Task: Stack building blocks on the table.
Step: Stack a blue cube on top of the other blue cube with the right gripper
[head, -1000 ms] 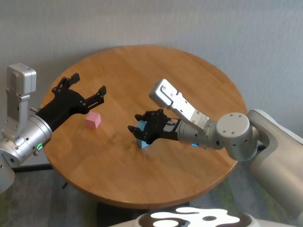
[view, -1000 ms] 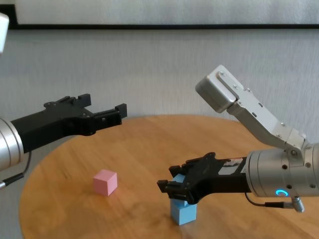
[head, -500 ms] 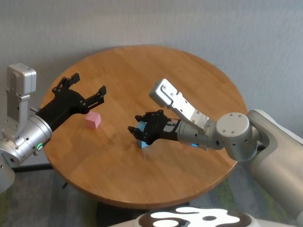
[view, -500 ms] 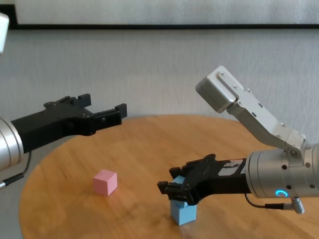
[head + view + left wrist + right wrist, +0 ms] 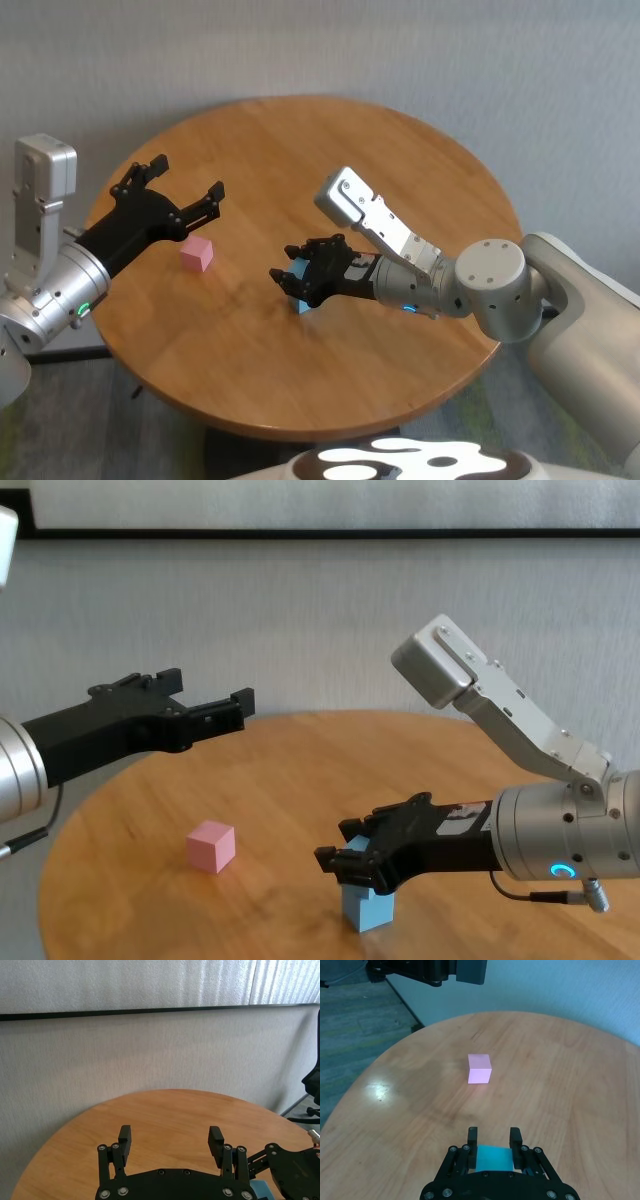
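Observation:
My right gripper (image 5: 289,264) is shut on a light blue cube (image 5: 494,1157) and holds it on top of a second light blue cube (image 5: 367,908) near the middle of the round wooden table (image 5: 400,170). The lower cube also shows in the head view (image 5: 303,305). A pink cube (image 5: 197,254) lies alone on the table to the left; it also shows in the chest view (image 5: 211,846) and beyond the right gripper in the right wrist view (image 5: 479,1068). My left gripper (image 5: 185,180) is open and empty, hovering above the table's left side, over the pink cube.
Bare tabletop (image 5: 300,770) lies all around the cubes. A grey wall stands behind the table. A black office chair (image 5: 312,1080) is at the far edge of the left wrist view.
My right gripper has sunk very slightly with its blue cube over the lower blue cube. The left arm and the pink cube have not moved.

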